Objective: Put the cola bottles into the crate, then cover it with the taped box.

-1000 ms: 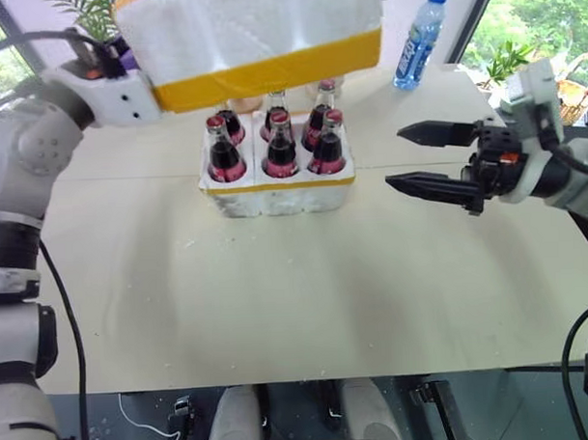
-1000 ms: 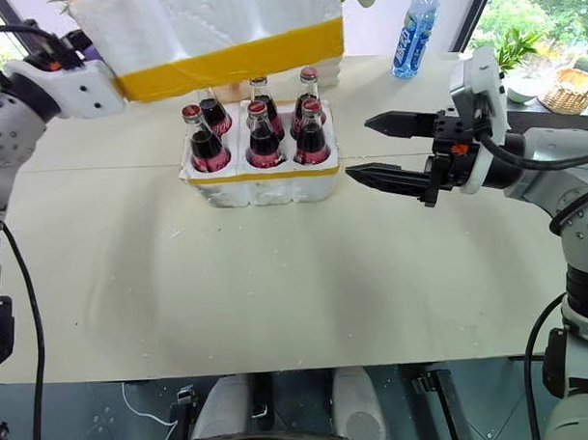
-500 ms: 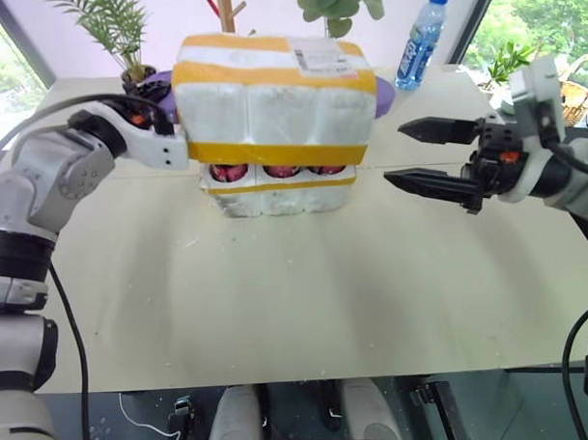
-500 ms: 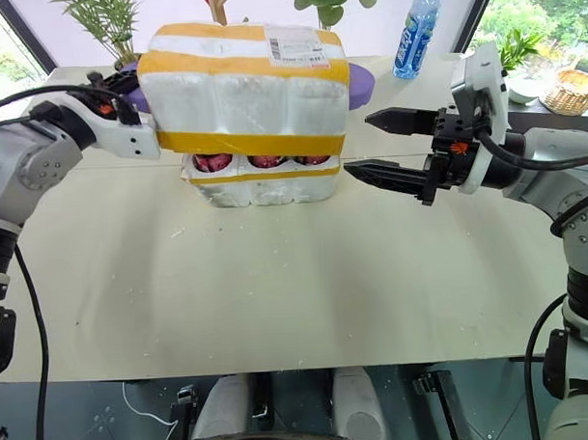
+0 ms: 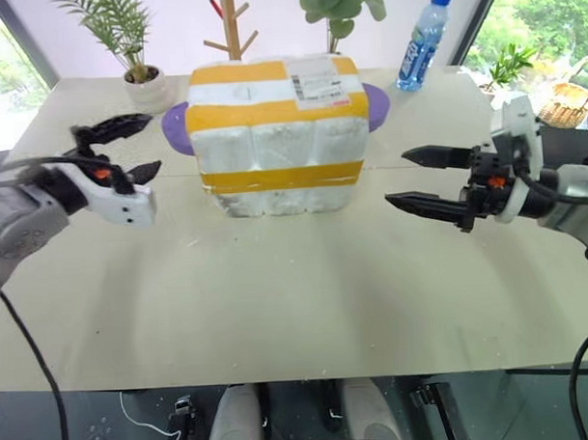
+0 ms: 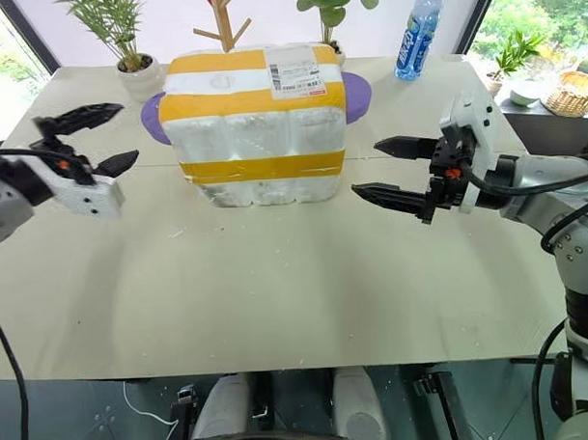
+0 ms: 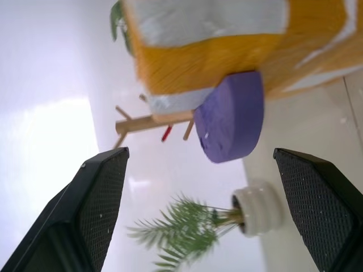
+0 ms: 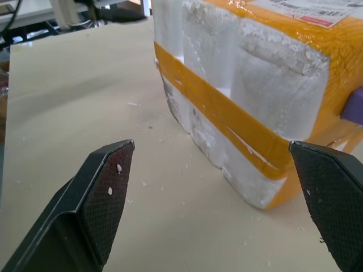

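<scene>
Taped box point(image 5: 277, 134) sits over crate point(image 5: 279, 199) at counter point(image 5: 297, 297) center, bottles hidden inside. Left gripper point(image 5: 118, 149) at 9 o'clock, right gripper point(image 5: 423, 180) at 3, jaws wide, empty. Task looks done.

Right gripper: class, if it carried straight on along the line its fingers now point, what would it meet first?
The right gripper, jaws open, points toward the taped box across a strip of bare table. It would probably meet the box's near side first, low down, though depth is hard to judge.
</scene>
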